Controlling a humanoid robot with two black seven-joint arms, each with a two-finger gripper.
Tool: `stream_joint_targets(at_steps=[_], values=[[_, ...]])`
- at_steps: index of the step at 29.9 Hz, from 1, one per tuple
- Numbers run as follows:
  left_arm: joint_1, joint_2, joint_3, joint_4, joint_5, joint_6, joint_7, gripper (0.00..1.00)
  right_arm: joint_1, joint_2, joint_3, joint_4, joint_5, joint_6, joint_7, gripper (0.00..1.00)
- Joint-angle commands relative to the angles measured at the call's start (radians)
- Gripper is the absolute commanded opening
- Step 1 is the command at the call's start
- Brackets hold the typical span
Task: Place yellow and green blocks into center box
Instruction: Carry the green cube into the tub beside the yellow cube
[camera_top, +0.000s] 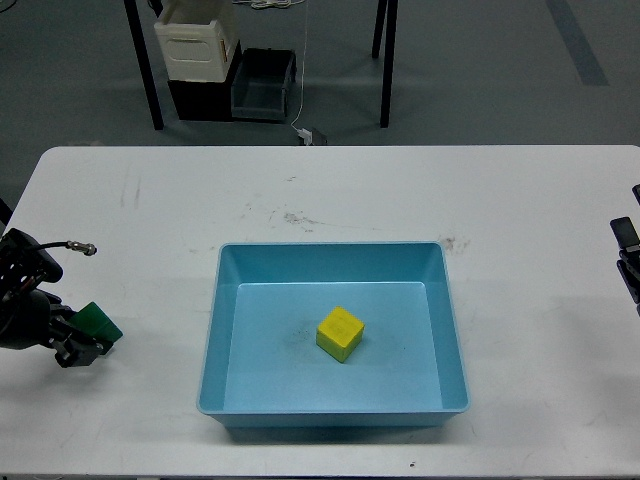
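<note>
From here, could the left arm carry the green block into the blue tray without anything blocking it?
Probably yes. The left gripper appears closed on the green block, and only bare table lies between it and the light-blue tray.

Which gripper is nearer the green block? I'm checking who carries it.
Left. The left gripper is right at the green block, left of the tray; the right gripper sits at the far right edge.
</note>
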Motion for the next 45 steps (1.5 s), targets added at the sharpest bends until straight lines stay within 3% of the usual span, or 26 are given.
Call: stream_joint_targets(at_steps=[1,4,9,17,20,27,35,38,40,43,45], values=[[-0.008,0.010,0.001,0.001,-0.009,0.031,0.000,0.26,0.000,0.001,0.001,0.000,0.000,0.000,0.000,0.99],[-0.025,0.013,-0.014,0.001,-0.020,0.054,0.000,0.24,-0.003,0.001,0.000,0.000,-0.001,-0.003,0.000,0.99],[-0.169,0.022,-0.048,-0.033,-0.238,0.059,0.000,0.25,-0.009,0.001,0.001,-0.004,0.000,-0.009,0.000,0.99],[-0.327,0.008,-0.045,-0.275,-0.380,0.048,0.000,0.25,-0.011,0.001,0.000,-0.028,0.009,-0.034,0.000,0.99],[-0.340,-0.070,-0.041,-0.329,-0.354,0.045,0.000,0.25,-0.021,0.001,-0.010,-0.027,0.022,-0.035,0.000,0.99],[-0.355,-0.280,0.036,-0.297,0.020,0.007,0.000,0.27,-0.023,0.001,-0.011,-0.034,0.022,-0.035,0.000,0.99],[-0.369,-0.363,0.177,-0.206,0.042,0.000,0.000,0.30,-0.023,0.003,-0.007,-0.034,0.022,-0.038,0.000,0.99],[-0.364,-0.391,0.194,-0.171,0.042,0.000,0.000,0.40,-0.022,0.003,-0.007,-0.034,0.022,-0.038,0.000,0.99],[-0.357,-0.397,0.196,-0.155,0.042,0.000,0.000,0.57,-0.022,0.003,-0.007,-0.034,0.022,-0.038,0.000,0.99],[-0.352,-0.409,0.193,-0.143,0.042,0.000,0.000,0.94,-0.022,0.003,-0.013,-0.034,0.022,-0.038,0.000,0.99],[-0.347,-0.428,0.190,-0.137,0.042,0.000,0.000,0.99,-0.021,0.003,-0.016,-0.034,0.022,-0.037,0.000,1.00]])
